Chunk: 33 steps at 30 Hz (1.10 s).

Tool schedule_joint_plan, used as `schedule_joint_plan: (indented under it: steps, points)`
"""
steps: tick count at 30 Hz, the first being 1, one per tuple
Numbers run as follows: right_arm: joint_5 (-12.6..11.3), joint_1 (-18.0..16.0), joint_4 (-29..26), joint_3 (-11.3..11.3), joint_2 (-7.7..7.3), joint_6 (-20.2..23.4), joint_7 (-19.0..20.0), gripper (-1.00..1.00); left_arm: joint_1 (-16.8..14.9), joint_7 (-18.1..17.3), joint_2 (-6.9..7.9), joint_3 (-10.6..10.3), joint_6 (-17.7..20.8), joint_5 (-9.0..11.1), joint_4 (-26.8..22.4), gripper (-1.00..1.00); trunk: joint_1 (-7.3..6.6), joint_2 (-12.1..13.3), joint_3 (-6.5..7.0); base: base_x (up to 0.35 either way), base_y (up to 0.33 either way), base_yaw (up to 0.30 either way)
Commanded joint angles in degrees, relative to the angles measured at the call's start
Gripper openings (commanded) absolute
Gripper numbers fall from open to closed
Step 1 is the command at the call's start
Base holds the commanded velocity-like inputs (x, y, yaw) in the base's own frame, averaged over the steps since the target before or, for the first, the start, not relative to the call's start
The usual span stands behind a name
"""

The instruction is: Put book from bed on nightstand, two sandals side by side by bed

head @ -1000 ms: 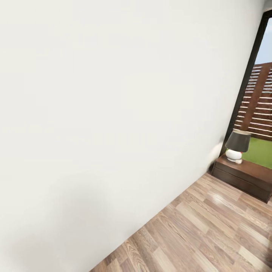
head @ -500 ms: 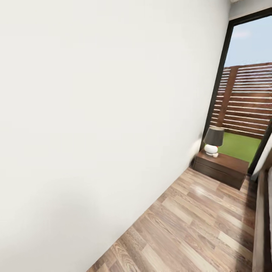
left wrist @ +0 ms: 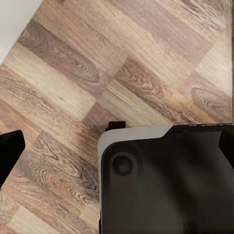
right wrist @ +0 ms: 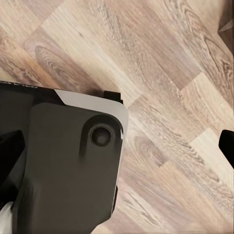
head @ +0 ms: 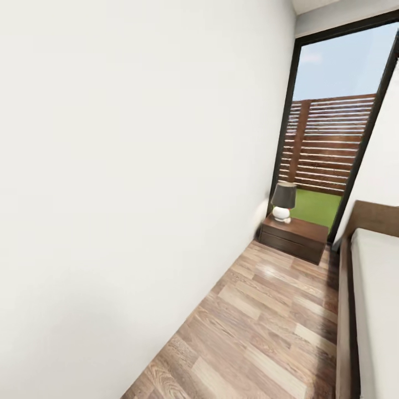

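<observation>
White mattress of the bed (head: 379, 310) has swung into our head view beside the nightstand (head: 295, 237): we turned, nothing moved. Both jaws look open and empty.

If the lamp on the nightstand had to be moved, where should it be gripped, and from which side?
Probably on the lamp, at its white rounded base under the dark shade, coming from the open floor side: it stands upright on the nightstand beside the wall, and the flared shade blocks a top grasp.
</observation>
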Motion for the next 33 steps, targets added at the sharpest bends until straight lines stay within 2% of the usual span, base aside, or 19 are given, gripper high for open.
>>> schedule_joint_plan:
  steps: [1,33]
  points:
    - [-0.57,-0.06,0.11,0.49,0.01,-0.06,0.12,1.00,0.00,0.23,0.01,-0.49,-0.19,0.28,0.04,1.00,0.02,-0.04,-0.02,0.000,0.000,-0.293]
    - [-0.50,-0.06,0.05,0.49,0.06,-0.06,0.21,1.00,0.01,0.23,0.02,-0.49,-0.18,0.20,0.04,1.00,0.02,-0.04,-0.02,0.000,0.000,-0.293]
